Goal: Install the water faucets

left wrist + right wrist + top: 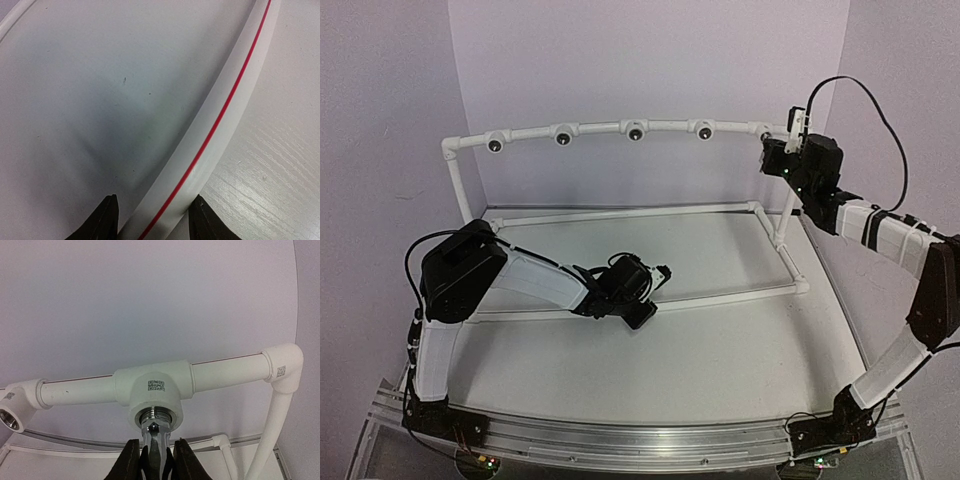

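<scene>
Water faucet (pixel 156 429), threaded metal, held by right hand (pixel 157 446), at white tee socket (pixel 152 385), left hand (pixel 155 201) astride red-striped pipe (pixel 225 100), grip unclear

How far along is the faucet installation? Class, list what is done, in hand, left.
Done: none seated; four rail fittings gape empty. In hand: right gripper holds a faucet with its thread at the end tee; left gripper clamps the base pipe. Left: screwing it home, then four more.

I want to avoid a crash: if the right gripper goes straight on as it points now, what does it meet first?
The white tee fitting: the faucet held by the right gripper already sits at its threaded hole.
</scene>
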Motion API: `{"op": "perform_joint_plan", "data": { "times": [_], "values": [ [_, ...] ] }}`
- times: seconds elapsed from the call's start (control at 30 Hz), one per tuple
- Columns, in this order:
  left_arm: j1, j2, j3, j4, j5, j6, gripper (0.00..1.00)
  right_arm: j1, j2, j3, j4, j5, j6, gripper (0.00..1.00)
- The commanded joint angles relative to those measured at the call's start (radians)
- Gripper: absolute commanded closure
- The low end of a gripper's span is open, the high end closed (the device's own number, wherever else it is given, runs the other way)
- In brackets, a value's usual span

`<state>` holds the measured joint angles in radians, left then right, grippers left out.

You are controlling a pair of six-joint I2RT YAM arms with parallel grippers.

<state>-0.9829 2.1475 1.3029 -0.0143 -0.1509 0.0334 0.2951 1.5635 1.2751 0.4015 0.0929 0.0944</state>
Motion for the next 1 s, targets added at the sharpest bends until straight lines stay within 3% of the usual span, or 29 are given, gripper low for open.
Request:
{"op": "perform_joint_plan", "data": {
  "times": [0.0, 0.97],
  "values": [
    [-0.03, 0.152, -0.108, -0.349, 0.132, -0.187, 1.0, -0.047, 0.012, 0.053, 0.066, 0.038, 0.098, 1.0],
    [-0.031, 0.152, -0.105, -0.353, 0.132, -0.187, 1.0, -0.094, 0.024, 0.046, 0.04, 0.028, 0.553, 1.0]
  ]
}}
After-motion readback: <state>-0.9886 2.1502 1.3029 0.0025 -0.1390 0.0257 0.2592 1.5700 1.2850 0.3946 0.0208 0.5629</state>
